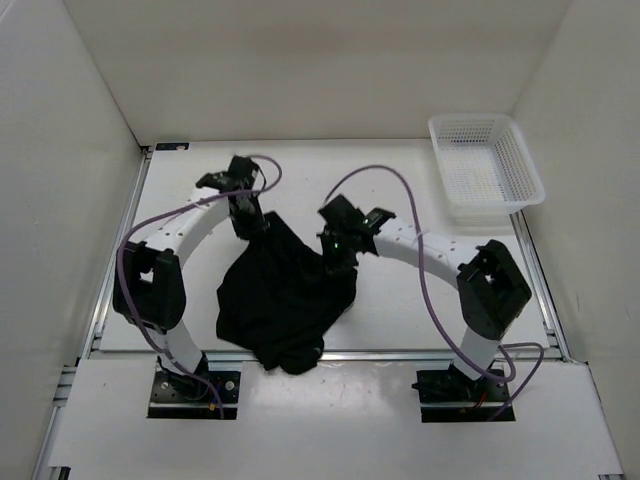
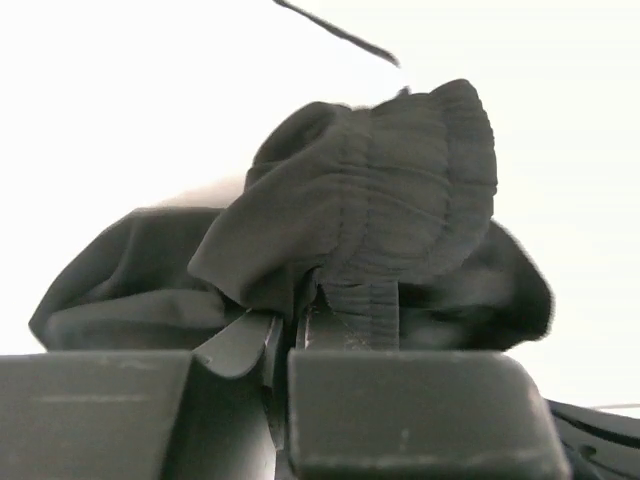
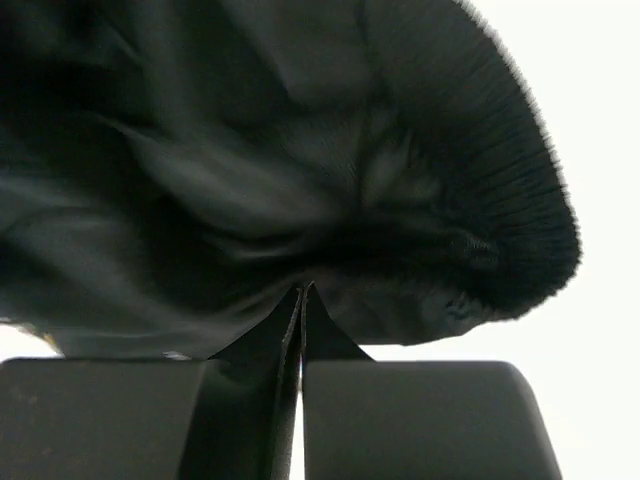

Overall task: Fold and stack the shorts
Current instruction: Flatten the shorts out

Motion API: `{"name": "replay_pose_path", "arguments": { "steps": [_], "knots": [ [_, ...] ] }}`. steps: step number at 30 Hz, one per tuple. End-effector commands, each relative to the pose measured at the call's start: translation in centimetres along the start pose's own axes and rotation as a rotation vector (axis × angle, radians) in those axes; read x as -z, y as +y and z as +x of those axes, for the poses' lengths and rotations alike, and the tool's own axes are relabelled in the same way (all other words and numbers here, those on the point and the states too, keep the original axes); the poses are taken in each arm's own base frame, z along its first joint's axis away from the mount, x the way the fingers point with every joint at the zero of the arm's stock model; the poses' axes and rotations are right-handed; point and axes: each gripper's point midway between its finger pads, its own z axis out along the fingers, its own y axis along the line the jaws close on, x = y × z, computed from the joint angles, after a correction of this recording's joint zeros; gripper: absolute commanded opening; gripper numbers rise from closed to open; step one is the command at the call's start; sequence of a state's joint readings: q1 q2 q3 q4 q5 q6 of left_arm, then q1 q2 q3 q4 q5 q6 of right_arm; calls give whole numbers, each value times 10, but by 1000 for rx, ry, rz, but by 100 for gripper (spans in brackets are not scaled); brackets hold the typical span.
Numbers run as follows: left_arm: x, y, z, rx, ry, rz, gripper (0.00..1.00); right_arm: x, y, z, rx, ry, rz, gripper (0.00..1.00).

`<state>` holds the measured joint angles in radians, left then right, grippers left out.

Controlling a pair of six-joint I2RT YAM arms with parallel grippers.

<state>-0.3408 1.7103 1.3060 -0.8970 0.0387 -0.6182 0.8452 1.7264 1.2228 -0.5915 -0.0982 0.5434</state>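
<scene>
Black soft shorts (image 1: 285,300) sit in a crumpled bunch in the middle of the table (image 1: 420,320), and the bottom part sags down to the near edge. My left hand (image 1: 250,222) is clamped tight on the stretchy waistband (image 2: 420,180) — in its own camera I see the gathered cloth pinched in its grip. My right hand (image 1: 338,255) is clamped on the cloth too, on the other side, with the waistband bulging just above it.

I think I hold both sides like this so I can pull the waist out wide and lay the shorts flat — you cannot fold a crumpled thing well. As far as I can judge, no fold is made yet. A white mesh basket (image 1: 485,170) sits in the far right corner, well apart from the shorts.
</scene>
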Motion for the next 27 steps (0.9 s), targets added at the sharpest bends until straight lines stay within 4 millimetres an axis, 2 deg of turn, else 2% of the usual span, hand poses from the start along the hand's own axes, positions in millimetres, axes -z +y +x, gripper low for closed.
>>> {"name": "replay_pose_path", "arguments": {
  "steps": [1, 2, 3, 4, 5, 6, 7, 8, 9, 11, 12, 13, 14, 15, 16, 17, 18, 19, 20, 21, 22, 23, 24, 25, 26, 27],
  "knots": [
    [101, -11, -76, 36, -280, 78, 10, 60, 18, -100, 39, -264, -40, 0],
    [120, -10, -90, 42, -327, 82, 10, 75, 21, -121, 44, -312, -50, 0],
    [145, -11, -104, 46, -387, 98, 10, 113, 30, -167, 61, -433, -78, 0],
    [167, -11, -116, 60, -440, 109, 10, 134, 34, -188, 67, -490, -89, 0],
    [211, -13, -136, 69, -543, 143, 10, 154, 35, -203, 69, -530, -92, 0],
    [233, -10, -144, 83, -605, 126, 10, 198, 43, -235, 67, -652, -122, 0],
    [256, -7, -150, 97, -655, 133, 10, 224, 46, -247, 79, -719, -136, 0],
    [296, -13, -155, 89, -742, 181, 10, 241, 47, -257, 78, -764, -145, 0],
    [309, -13, -154, 79, -763, 189, 10, 277, 49, -268, 83, -848, -172, 0],
    [337, -19, -152, 50, -823, 241, 10, 300, 47, -272, 81, -900, -178, 0],
    [353, -26, -144, 28, -843, 306, 10, 310, 44, -271, 78, -918, -177, 0],
    [358, -38, -141, 2, -854, 355, 10, 300, 30, -268, 52, -894, -140, 0],
    [358, -54, -132, -51, -836, 406, 10, 311, 28, -261, 48, -925, -130, 0],
    [343, -67, -125, -83, -785, 433, 10, 308, 17, -258, 28, -923, -99, 0],
    [336, -82, -115, -123, -745, 474, 10, 281, -5, -249, -19, -864, -49, 0],
    [321, -112, -100, -189, -694, 516, 10, 291, -21, -243, -80, -893, -34, 0],
    [289, -129, -94, -205, -623, 491, 10, 285, -33, -236, -116, -880, -24, 3],
    [270, -145, -83, -243, -569, 491, 10, 252, -55, -219, -165, -804, 13, 7],
    [253, -163, -74, -278, -528, 496, 10, 260, -71, -208, -219, -828, 26, 10],
    [238, -190, -50, -345, -465, 521, 10, 255, -81, -201, -245, -826, 35, 10],
    [199, -211, -43, -378, -390, 497, 10, 237, -96, -177, -270, -775, 65, 13],
    [180, -227, -31, -409, -339, 502, 10, 232, -113, -167, -300, -766, 102, 15],
    [177, -248, -12, -465, -299, 534, 14, 226, -123, -156, -317, -752, 125, 15],
    [139, -256, -1, -498, -217, 489, 30, 229, -127, -144, -327, -757, 131, 16],
    [132, -260, 6, -510, -190, 475, 39, 210, -145, -122, -350, -698, 169, 16],
    [140, -265, 5, -524, -203, 475, 51, 205, -155, -109, -354, -673, 202, 18]
  ]
}}
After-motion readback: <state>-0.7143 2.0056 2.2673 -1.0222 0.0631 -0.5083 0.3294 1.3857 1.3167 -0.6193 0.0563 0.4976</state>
